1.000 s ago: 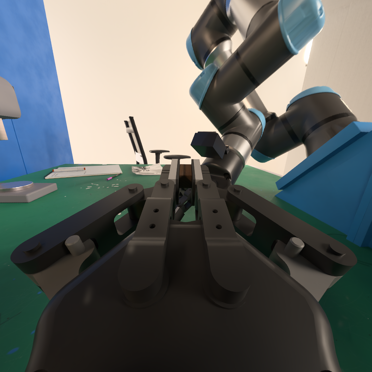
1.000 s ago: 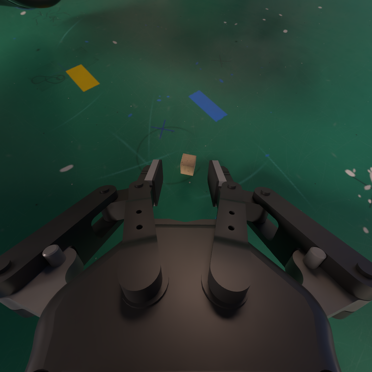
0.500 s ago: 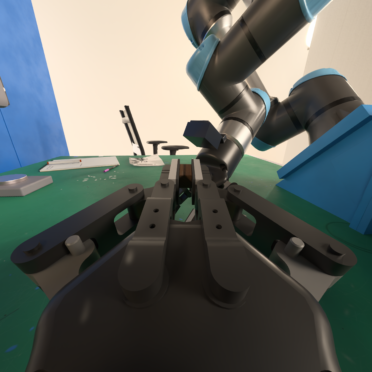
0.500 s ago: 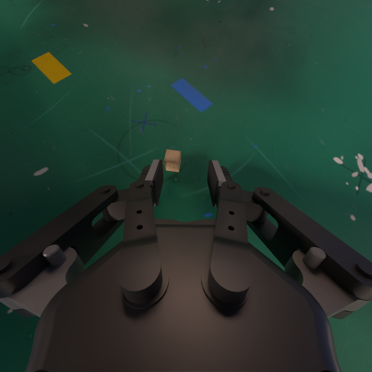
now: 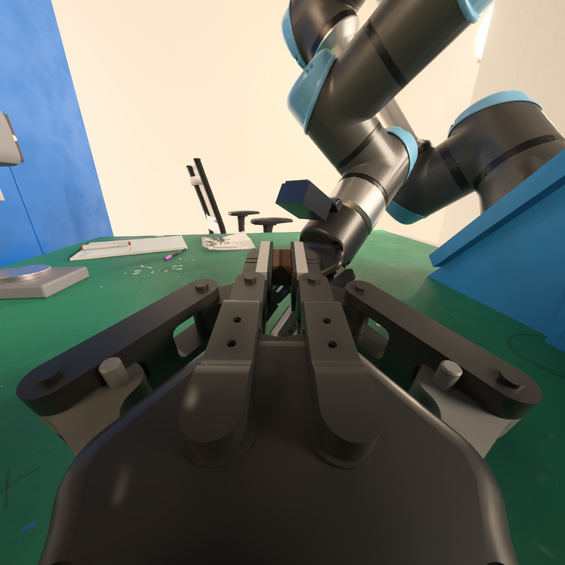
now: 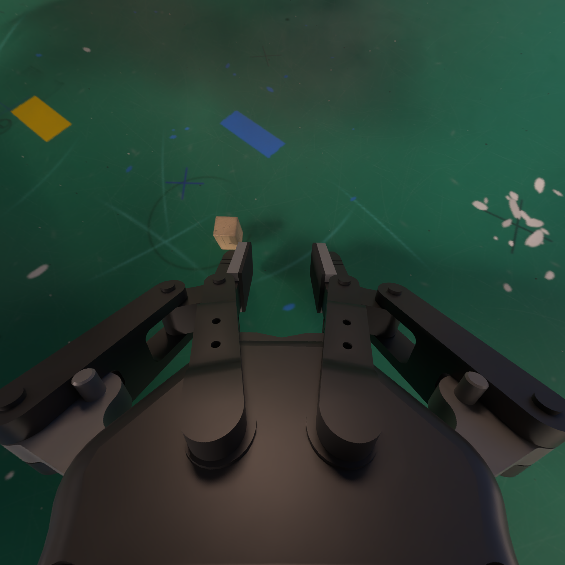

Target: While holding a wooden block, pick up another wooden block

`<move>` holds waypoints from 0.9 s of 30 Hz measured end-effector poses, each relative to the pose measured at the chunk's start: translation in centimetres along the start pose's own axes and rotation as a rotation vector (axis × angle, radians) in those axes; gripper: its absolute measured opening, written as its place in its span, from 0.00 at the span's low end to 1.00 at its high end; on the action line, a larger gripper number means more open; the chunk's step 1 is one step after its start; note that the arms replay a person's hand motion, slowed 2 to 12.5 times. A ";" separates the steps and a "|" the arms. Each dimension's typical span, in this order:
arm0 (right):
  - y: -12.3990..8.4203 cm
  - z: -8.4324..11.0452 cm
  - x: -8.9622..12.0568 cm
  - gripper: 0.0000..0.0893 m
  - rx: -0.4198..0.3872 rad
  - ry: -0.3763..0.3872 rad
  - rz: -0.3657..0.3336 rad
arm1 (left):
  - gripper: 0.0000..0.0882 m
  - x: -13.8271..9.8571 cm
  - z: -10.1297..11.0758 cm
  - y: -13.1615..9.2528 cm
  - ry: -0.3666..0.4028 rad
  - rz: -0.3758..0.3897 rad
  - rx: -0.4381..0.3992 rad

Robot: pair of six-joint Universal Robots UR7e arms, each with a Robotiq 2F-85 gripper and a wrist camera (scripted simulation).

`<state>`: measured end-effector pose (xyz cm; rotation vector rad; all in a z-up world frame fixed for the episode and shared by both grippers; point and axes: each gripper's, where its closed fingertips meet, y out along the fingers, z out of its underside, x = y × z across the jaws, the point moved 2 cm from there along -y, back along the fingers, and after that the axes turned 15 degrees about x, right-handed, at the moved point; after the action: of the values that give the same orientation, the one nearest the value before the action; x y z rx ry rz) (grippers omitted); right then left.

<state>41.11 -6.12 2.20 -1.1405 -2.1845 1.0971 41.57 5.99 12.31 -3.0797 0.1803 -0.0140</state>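
Wrist views split the scene for me. On the left wrist view I see my left gripper (image 5: 281, 263) pinching a dark block (image 5: 281, 266) between its pads, held level above the green table (image 5: 128, 305). Beyond it are the other arm (image 5: 360, 146), a scale (image 5: 39, 279), a notepad (image 5: 131, 247), a pink pen (image 5: 174, 254), a chair (image 5: 208, 198) and a blue box (image 5: 507, 275).

From the right wrist view I look down at the tabletop (image 6: 397, 107). My right gripper (image 6: 282, 260) is spread and holds nothing. A pale block (image 6: 227, 232), a small light cube, sits on the table just past the left fingertip, outside the gap. Yellow tape (image 6: 41, 118) and blue tape (image 6: 252, 134) lie farther off, with white flecks (image 6: 519, 217) to the right.
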 end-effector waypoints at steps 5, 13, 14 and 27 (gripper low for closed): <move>0.1 -0.6 0.9 0.39 -0.003 0.030 -0.040 | 0.11 -0.2 0.1 0.2 0.022 -0.001 0.012; -0.1 -0.9 1.8 0.39 0.018 0.059 -0.034 | 0.11 -0.4 0.2 0.2 0.032 0.002 0.017; -0.1 -0.9 1.8 0.40 0.021 0.063 -0.028 | 0.11 -0.4 0.2 0.2 0.032 0.002 0.016; -0.5 0.0 1.9 0.50 0.078 0.100 0.062 | 0.11 -0.2 0.0 0.0 0.008 -0.004 -0.004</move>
<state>39.83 -4.72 2.63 -1.2098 -2.0253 1.1162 41.33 5.99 12.33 -3.0842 0.1744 -0.0256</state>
